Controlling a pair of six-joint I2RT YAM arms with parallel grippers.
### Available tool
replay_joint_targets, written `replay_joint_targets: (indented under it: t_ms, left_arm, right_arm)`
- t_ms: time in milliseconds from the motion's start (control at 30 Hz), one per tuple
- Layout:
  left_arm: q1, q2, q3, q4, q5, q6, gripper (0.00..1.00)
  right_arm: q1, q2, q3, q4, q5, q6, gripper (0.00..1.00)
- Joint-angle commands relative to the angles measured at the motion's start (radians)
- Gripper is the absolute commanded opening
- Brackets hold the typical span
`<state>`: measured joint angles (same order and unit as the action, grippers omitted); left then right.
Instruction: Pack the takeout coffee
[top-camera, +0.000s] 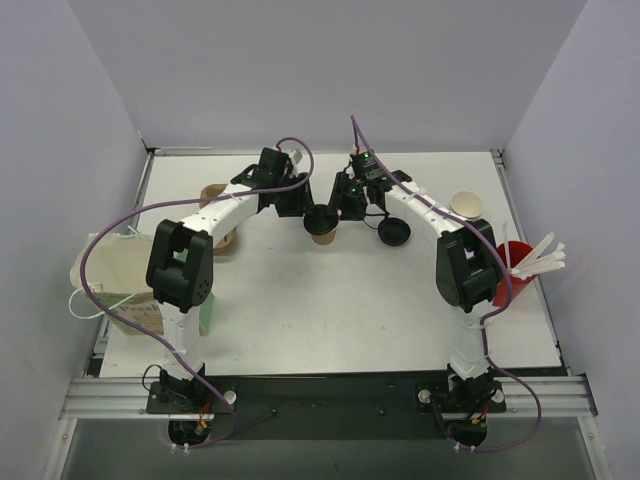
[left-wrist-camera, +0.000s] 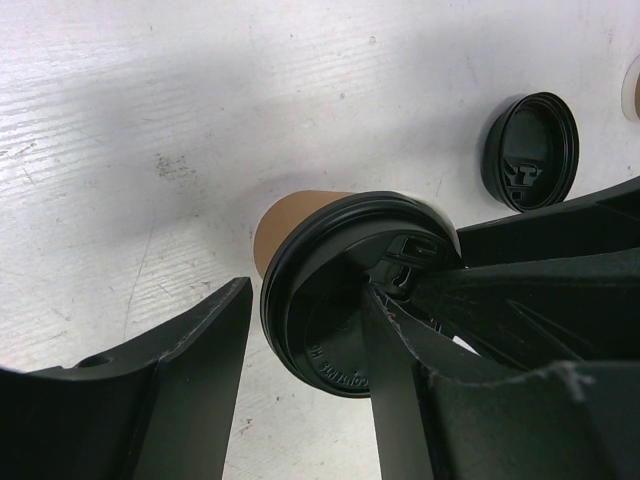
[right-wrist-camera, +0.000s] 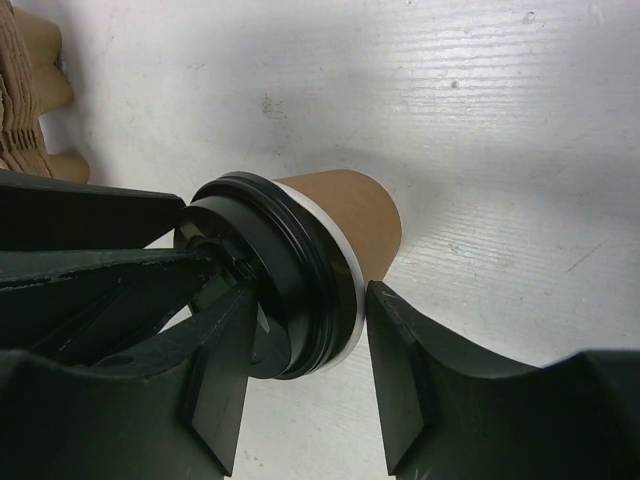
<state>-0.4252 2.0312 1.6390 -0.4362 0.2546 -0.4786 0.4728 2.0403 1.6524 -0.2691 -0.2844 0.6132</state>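
Note:
The takeout coffee (top-camera: 322, 234) stands upright at mid-table, a brown paper cup (left-wrist-camera: 290, 220) with a black lid (left-wrist-camera: 320, 320). In the right wrist view a strip of white rim (right-wrist-camera: 352, 290) shows beside the lid (right-wrist-camera: 300, 280). Both grippers meet over it. My left gripper (left-wrist-camera: 305, 290) is open: one finger (left-wrist-camera: 400, 400) crosses the lid top, and a gap separates the other (left-wrist-camera: 180, 390) from the lid. My right gripper (right-wrist-camera: 308, 290) is open astride the lid. One of its fingers (right-wrist-camera: 400, 370) touches the rim and the other (right-wrist-camera: 220, 370) lies over the lid top.
A loose black lid (top-camera: 393, 232) lies right of the cup. Further right are a cream disc-like cup (top-camera: 466, 206) and a red cup (top-camera: 515, 270) holding white sticks. The tan pulp carrier (top-camera: 215, 215) sits behind my left arm, with a paper bag (top-camera: 120, 275) at the left edge.

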Motion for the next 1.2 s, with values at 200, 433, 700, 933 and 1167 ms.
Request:
replay_joint_targets:
  t_ms: [200,433,700,933,1167]
  left_arm:
    - [-0.007,-0.026,0.041,0.01,0.023,-0.026,0.58]
    - [-0.009,-0.035,0.025,0.025,0.028,-0.038,0.58]
    - [-0.021,-0.045,0.027,0.022,0.023,-0.037,0.58]
    - [-0.032,-0.051,0.022,0.017,0.023,-0.026,0.59]
    - [-0.047,-0.048,0.038,-0.006,0.012,-0.008,0.6]
  right_arm:
    - [0.02,-0.037,-0.006,0.008,-0.006,0.022,0.48]
    - [0.023,-0.038,-0.009,0.007,-0.006,0.026,0.46]
    - [0.026,-0.035,-0.005,0.008,-0.002,0.036,0.44]
    - [0.027,-0.035,-0.005,0.007,0.002,0.046,0.4]
    - [0.033,-0.034,-0.008,0.014,0.005,0.054,0.35]
